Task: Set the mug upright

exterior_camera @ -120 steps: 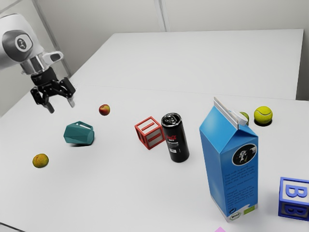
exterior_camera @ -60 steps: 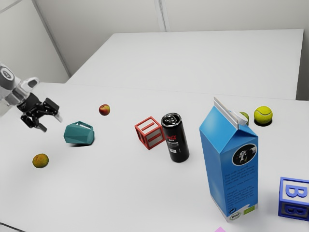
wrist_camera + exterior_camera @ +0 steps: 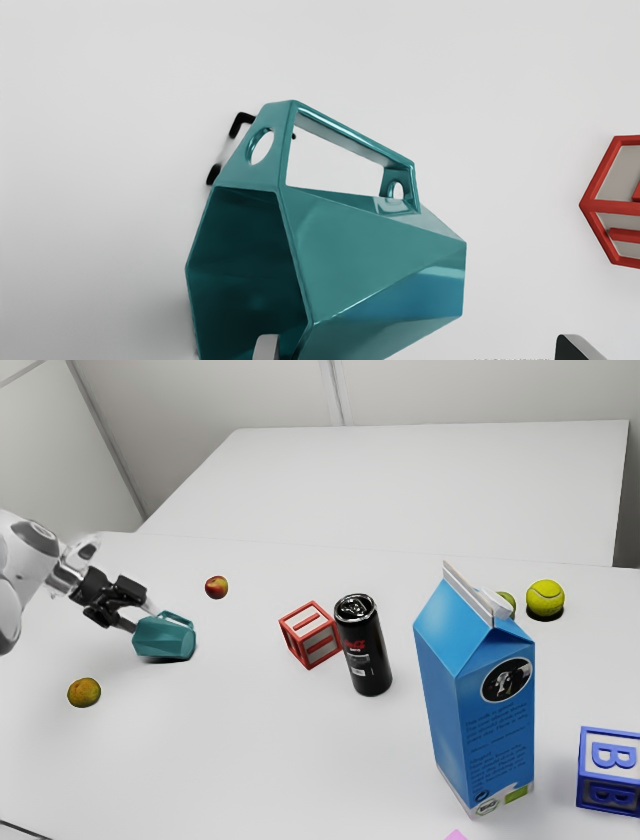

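The teal faceted mug (image 3: 165, 637) lies on its side at the exterior view's left, its handle on the upper side. My gripper (image 3: 141, 617) is low and tilted beside the end of the mug nearest the arm, its fingers apart. In the wrist view the mug (image 3: 370, 260) shows its dark open mouth and its looped handle. The gripper (image 3: 421, 347) is open there, one fingertip overlapping the mouth's edge and the other beyond the mug's side. Whether either finger touches the mug, I cannot tell.
An orange fruit (image 3: 84, 692) and a red apple (image 3: 216, 587) lie near the mug. Farther along the table (image 3: 230, 760) are a red-framed block (image 3: 311, 635), a black can (image 3: 364, 647), a blue carton (image 3: 477, 700), a tennis ball (image 3: 545, 598) and a blue block (image 3: 610, 772).
My gripper first came down and toward the exterior view's left, then moved right to the mug, its hand tilting over. The mug shows no clear move.
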Robot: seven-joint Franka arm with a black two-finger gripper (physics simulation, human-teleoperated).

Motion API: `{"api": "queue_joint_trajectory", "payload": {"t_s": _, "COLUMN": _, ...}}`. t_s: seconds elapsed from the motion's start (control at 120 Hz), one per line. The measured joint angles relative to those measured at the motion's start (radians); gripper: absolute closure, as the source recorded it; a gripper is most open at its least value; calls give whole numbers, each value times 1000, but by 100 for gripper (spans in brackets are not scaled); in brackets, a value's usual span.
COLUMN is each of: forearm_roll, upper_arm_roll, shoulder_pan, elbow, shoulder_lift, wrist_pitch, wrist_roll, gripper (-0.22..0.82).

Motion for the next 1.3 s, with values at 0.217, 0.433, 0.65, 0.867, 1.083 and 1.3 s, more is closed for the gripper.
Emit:
{"api": "queue_joint_trajectory", "payload": {"t_s": 0.217, "forearm_roll": -34, "upper_arm_roll": -1, "shoulder_pan": 22, "elbow": -1, "shoulder_lift": 50, "wrist_pitch": -9, "wrist_roll": 115, "gripper": 0}}
{"api": "queue_joint_trajectory", "payload": {"t_s": 0.433, "forearm_roll": -56, "upper_arm_roll": -76, "shoulder_pan": 71, "elbow": 62, "shoulder_lift": 98, "wrist_pitch": -16, "wrist_roll": 201, "gripper": 0}}
{"api": "queue_joint_trajectory", "payload": {"t_s": 0.65, "forearm_roll": -110, "upper_arm_roll": -86, "shoulder_pan": 83, "elbow": 56, "shoulder_lift": 114, "wrist_pitch": -36, "wrist_roll": 262, "gripper": 0}}
{"api": "queue_joint_trajectory", "payload": {"t_s": 0.867, "forearm_roll": -183, "upper_arm_roll": -85, "shoulder_pan": 86, "elbow": 27, "shoulder_lift": 115, "wrist_pitch": -82, "wrist_roll": 304, "gripper": 0}}
{"api": "queue_joint_trajectory", "payload": {"t_s": 1.083, "forearm_roll": -212, "upper_arm_roll": -85, "shoulder_pan": 87, "elbow": 20, "shoulder_lift": 113, "wrist_pitch": -111, "wrist_roll": 334, "gripper": 16}}
{"api": "queue_joint_trajectory", "payload": {"t_s": 1.3, "forearm_roll": -226, "upper_arm_roll": -85, "shoulder_pan": 86, "elbow": 21, "shoulder_lift": 105, "wrist_pitch": -123, "wrist_roll": 352, "gripper": 52}}
